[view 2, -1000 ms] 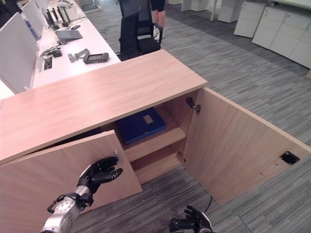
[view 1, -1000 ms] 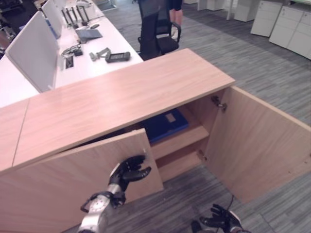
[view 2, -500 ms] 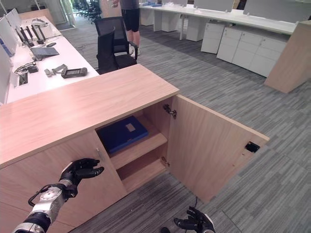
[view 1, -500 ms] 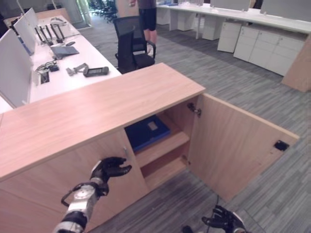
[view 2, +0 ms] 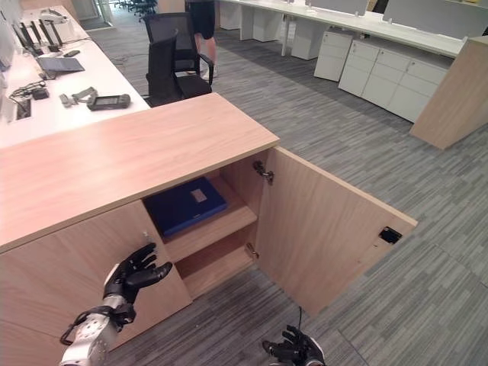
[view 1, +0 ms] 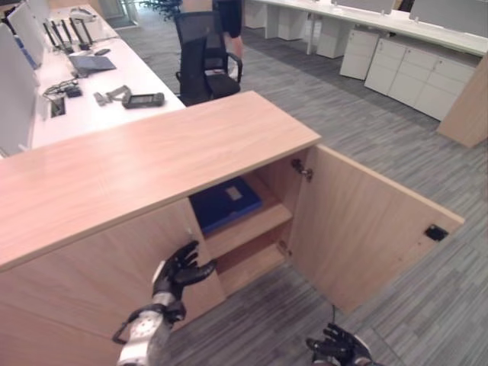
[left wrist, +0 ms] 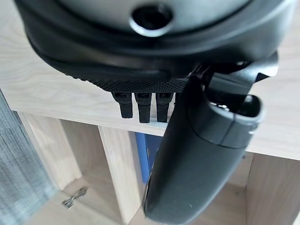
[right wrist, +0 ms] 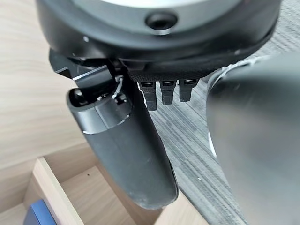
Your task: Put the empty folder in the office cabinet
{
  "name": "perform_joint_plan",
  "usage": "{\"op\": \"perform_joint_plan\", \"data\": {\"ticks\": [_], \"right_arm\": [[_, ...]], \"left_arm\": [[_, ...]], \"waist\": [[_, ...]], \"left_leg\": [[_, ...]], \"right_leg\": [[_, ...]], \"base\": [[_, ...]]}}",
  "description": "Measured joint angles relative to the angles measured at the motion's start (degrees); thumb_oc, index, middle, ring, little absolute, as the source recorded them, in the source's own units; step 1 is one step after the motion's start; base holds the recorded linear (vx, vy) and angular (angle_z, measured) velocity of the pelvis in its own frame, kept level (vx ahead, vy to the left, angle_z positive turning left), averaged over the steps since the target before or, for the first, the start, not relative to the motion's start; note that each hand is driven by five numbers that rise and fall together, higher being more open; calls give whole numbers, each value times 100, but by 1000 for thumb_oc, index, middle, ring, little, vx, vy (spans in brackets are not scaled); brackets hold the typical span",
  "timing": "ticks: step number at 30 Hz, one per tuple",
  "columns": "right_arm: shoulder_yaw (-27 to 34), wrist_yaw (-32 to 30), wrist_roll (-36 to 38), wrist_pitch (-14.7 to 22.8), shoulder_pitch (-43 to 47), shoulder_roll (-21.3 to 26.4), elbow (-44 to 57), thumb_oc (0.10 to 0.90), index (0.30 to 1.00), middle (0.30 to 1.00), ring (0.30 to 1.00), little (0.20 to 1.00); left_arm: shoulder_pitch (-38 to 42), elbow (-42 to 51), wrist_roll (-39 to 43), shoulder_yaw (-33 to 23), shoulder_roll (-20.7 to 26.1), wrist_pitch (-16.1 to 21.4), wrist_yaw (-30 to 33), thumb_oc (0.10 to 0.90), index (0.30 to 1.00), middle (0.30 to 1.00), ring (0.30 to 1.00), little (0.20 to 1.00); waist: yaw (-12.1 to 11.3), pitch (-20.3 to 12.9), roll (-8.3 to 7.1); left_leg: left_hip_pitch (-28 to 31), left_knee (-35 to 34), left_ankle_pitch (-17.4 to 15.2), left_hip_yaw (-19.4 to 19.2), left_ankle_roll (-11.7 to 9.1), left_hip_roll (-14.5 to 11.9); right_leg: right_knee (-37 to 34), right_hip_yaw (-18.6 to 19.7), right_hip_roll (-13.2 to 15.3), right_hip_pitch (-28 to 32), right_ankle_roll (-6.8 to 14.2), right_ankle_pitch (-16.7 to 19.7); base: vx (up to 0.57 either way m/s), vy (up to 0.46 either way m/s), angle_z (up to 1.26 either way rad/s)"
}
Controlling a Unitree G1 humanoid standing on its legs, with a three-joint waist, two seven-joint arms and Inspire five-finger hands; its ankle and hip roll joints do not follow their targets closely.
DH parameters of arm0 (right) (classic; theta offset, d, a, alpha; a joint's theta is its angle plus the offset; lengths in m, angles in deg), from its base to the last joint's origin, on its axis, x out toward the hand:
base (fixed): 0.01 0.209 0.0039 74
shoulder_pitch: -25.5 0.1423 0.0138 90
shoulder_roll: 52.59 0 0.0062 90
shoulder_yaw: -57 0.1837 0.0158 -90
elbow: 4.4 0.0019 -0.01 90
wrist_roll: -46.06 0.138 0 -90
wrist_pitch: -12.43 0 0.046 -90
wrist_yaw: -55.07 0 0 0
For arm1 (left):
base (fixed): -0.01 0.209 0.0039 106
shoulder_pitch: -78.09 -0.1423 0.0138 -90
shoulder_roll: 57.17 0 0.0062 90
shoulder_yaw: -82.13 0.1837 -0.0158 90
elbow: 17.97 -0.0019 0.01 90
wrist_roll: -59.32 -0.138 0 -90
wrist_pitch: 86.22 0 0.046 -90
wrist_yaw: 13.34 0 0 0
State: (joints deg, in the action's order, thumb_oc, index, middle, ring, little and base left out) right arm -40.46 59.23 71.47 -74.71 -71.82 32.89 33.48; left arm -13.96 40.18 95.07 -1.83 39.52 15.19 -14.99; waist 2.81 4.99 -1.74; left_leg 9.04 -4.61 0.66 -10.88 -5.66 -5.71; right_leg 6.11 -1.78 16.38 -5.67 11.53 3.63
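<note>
A blue folder [view 1: 225,203] lies flat on the upper shelf inside the wooden office cabinet [view 1: 152,156]; it also shows as a blue strip [left wrist: 149,151] past my left thumb. The cabinet's right door [view 1: 366,229] stands wide open. Its left door [view 1: 91,274] is pushed shut. My left hand [view 1: 180,270] rests against that door near its free edge, fingers straight and spread, holding nothing. My right hand [view 1: 336,351] hangs low over the carpet in front of the open door, fingers relaxed and empty.
A lower shelf [view 1: 248,263] sits under the folder. Behind the cabinet stands a white desk [view 1: 99,80] with devices, a black office chair [view 1: 202,49] and a person [view 1: 229,11]. White cabinets [view 1: 404,69] line the far right. Grey carpet [view 1: 381,137] lies around.
The left cabinet door has swung from half open to shut under my left hand. The camera view has shifted too. My right hand has stayed low.
</note>
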Motion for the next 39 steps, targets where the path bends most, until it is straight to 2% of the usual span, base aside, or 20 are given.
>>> {"op": "perform_joint_plan", "data": {"ticks": [2, 3, 4, 5, 6, 8, 12, 15, 17, 19, 20, 21, 22, 23, 24, 25, 26, 28, 33, 39], "right_arm": [[31, -37, 1, 4, 2, 211, -75, 800, 900, 900, 900, 900], [88, -80, 1, 21, 156, 341, -207, 800, 900, 900, 900, 900], [169, -107, 3, 21, 178, 432, -243, 800, 900, 900, 900, 900], [182, -131, 3, 26, 173, 608, -286, 800, 900, 900, 900, 900], [198, -124, 1, 16, 150, 671, -282, 800, 900, 900, 900, 900], [206, -110, -7, 18, 127, 735, -280, 800, 900, 900, 900, 900], [218, -96, -19, 25, 167, 872, -276, 800, 900, 900, 900, 900], [259, -94, 10, 47, 272, 832, -285, 800, 900, 900, 900, 900], [258, -101, 66, 59, 296, 718, -275, 800, 900, 900, 900, 900], [249, -98, 69, 53, 279, 675, -273, 800, 900, 900, 900, 900], [198, -179, 88, 41, 298, 700, -273, 800, 900, 900, 900, 900], [195, -188, 179, 49, 374, 759, -250, 800, 900, 900, 900, 900], [197, -227, 185, 60, 441, 794, -212, 800, 900, 900, 900, 900], [207, -243, 184, 55, 486, 907, -222, 800, 900, 900, 900, 900], [162, -236, 183, 65, 418, 809, -263, 800, 900, 900, 900, 900], [105, -226, 181, 89, 408, 773, -241, 800, 900, 900, 900, 900], [65, -211, 181, 85, 346, 636, -257, 800, 900, 900, 900, 900], [26, -168, 181, 58, 194, 448, -257, 800, 900, 900, 900, 900], [109, -141, 182, 41, 117, 200, -460, 800, 900, 900, 900, 900], [513, -213, 192, 9, 451, 807, -494, 800, 900, 900, 900, 900]], "left_arm": [[-170, -65, 18, -82, -143, 46, 21, 800, 900, 900, 900, 900], [-350, -68, 68, -178, -193, 85, 22, 800, 900, 900, 900, 900], [-422, -79, 111, -172, -267, 77, 22, 800, 900, 900, 900, 900], [-492, -68, 144, -169, -326, 113, 21, 800, 900, 900, 900, 900], [-509, -69, 178, -187, -346, 120, 21, 800, 900, 900, 900, 900], [-582, -83, 220, -310, -350, 154, 21, 800, 900, 900, 900, 900], [-602, -314, 210, -307, -328, 21, -96, 800, 900, 900, 900, 900], [-488, -353, 62, 545, -451, -171, -482, 800, 900, 900, 900, 900], [-380, -354, -65, 954, -743, -297, -724, 800, 900, 900, 900, 900], [-286, -442, -71, 1009, -942, -333, -781, 800, 900, 900, 900, 900], [-181, -628, -118, 1010, -1005, -373, -768, 800, 900, 900, 900, 900], [-171, -639, -140, 1009, -1013, -380, -777, 800, 900, 900, 900, 900], [-145, -693, -236, 1030, -1059, -356, -775, 800, 900, 900, 900, 900], [-87, -743, -257, 1063, -1071, -358, -757, 800, 900, 900, 900, 900], [-164, -803, -290, 1067, -1023, -373, -751, 800, 900, 900, 900, 900], [-220, -868, -298, 1062, -1013, -387, -753, 800, 900, 900, 900, 900], [-293, -922, -354, 1025, -1001, -388, -751, 800, 900, 900, 900, 900], [-473, -913, -475, 1000, -982, -388, -764, 800, 900, 900, 900, 900], [-576, -918, -688, 954, -846, -393, -777, 800, 900, 900, 900, 900], [-562, -950, -949, 968, -752, -386, -809, 800, 900, 900, 900, 900]], "waist": [[-25, 40, 284], [-25, 73, 559], [-48, 68, 709], [-58, 61, 889], [-95, 61, 949], [-193, 66, 964], [-139, 88, 874], [42, 89, 839], [226, 122, 664], [328, 147, 509], [198, 227, 273], [154, 235, 209], [117, 250, 172], [65, 260, 221], [45, 275, 402], [12, 261, 631], [21, 208, 668], [164, 197, 589], [336, 200, 517], [318, 121, 535]], "left_leg": [[80, 2, -38, 61, -83, -246], [110, 3, -38, -52, -310, -460], [86, 3, -14, -154, -272, -607], [25, 3, -25, -134, -310, -692], [-15, 30, -22, -126, -256, -798], [-110, 130, 50, -130, -176, -915], [-210, 444, 219, -110, -124, -937], [-196, 693, 307, -103, -154, -1020], [-198, 959, 473, 26, -366, -1137], [-342, 1616, 552, 194, -432, -1261], [-653, 2312, 313, 673, -453, -952], [-757, 2034, -130, 1061, -481, -426], [-939, 1361, -433, 1577, -348, 398], [-1023, 819, -412, 1763, -61, 815], [-1120, 647, -232, 1487, 254, 804], [-1087, 617, -179, 1200, 461, 552], [-948, 485, 72, 956, 591, 475], [-516, -30, 254, 811, 621, 549], [-272, -4, 242, 533, 703, 640], [-245, -33, 147, 540, 598, 571]], "right_leg": [[-42, -86, -303, 70, -40, -52], [38, -100, -468, -18, -153, -145], [69, -162, -541, -62, -219, -183], [125, -643, -504, -109, -254, -193], [236, -706, -557, -198, -289, -230], [380, -648, -755, -378, -417, -341], [313, -479, -796, -360, -477, -363], [134, -341, -923, -245, -529, -275], [-61, -336, -1044, -45, -592, -240], [213, -303, -1155, -71, -854, -399], [34, 33, -1093, 89, -1073, -356], [-186, 171, -986, 140, -1216, -254], [-414, 340, -831, 188, -1208, -108], [-579, 335, -788, 273, -1077, 5], [-760, 297, -1046, 475, -1012, 59], [-797, 310, -1339, 642, -1009, 14], [-795, 406, -1381, 753, -974, -34], [-901, 352, -1251, 921, -858, -63], [-786, 430, -1130, 1017, -629, -176], [-1107, 422, -1185, 1217, -651, -29]], "base": [[39, -295, 1], [-11, -240, -38], [49, -475, -24], [66, -242, -5], [84, -397, -2], [28, -216, -19], [60, -217, -23], [80, -168, -33], [108, -167, -29], [141, -156, -52], [143, -134, -84], [105, -92, -85], [35, -3, -57], [17, 36, -51], [70, 73, -57], [91, 87, -70], [74, 79, -56], [7, 49, -26], [-28, 27, -18], [-5, -7, -2]]}}
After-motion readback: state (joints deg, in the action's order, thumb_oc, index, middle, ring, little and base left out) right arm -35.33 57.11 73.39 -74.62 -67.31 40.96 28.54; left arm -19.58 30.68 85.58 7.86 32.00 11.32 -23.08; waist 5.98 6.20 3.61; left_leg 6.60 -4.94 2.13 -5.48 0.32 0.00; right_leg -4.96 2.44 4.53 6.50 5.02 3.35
